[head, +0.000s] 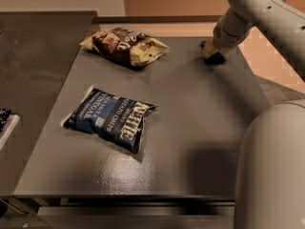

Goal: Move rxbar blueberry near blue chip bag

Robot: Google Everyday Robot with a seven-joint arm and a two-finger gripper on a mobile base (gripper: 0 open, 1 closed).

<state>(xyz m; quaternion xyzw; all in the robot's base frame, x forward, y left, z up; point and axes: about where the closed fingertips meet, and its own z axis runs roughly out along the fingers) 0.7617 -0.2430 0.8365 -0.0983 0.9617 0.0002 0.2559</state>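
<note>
The blue chip bag (110, 119) lies flat at the table's left middle, dark blue with white lettering. My gripper (212, 52) is low over the far right part of the table, well away from the bag. A small dark shape (217, 58) sits right under the gripper and looks like the rxbar blueberry. The gripper hides most of it, and it is held.
A brown and cream chip bag (126, 45) lies at the far left of the dark grey table (190, 113). My arm (267, 13) reaches in from the upper right, and my pale body (271, 171) fills the lower right. A counter (33, 61) adjoins on the left.
</note>
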